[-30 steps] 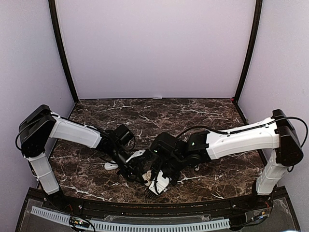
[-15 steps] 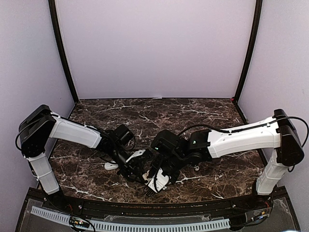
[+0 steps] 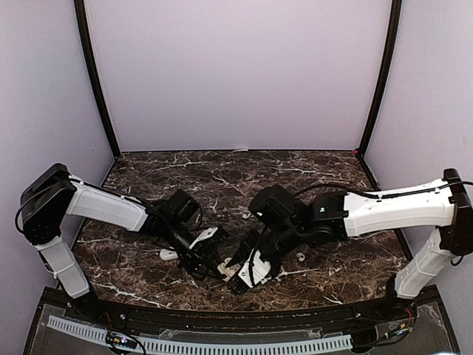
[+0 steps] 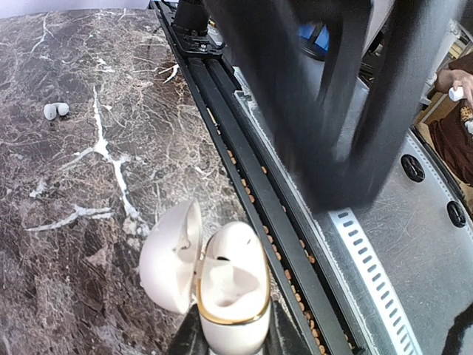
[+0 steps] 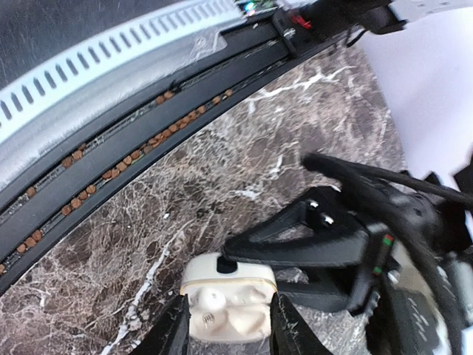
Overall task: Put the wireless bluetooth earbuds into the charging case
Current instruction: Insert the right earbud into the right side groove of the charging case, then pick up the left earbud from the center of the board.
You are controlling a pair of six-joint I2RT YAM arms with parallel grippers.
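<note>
The white charging case with a gold rim stands open, its lid swung to the left. My left gripper is shut on the case's lower body. One earbud sits in the far socket, and the near socket looks hollow. Two more earbuds lie loose on the marble. In the right wrist view the case shows between the spread fingers of my right gripper, which is open and holds nothing. From above, the right gripper hovers beside the left gripper.
A black rail and a grey slotted strip run along the table's front edge, right beside the case. A white piece lies on the marble behind my left gripper. The loose earbuds rest under my right arm.
My right gripper has opened and drawn back up and to the right, away from the case. The left gripper and the case have stayed in place.
</note>
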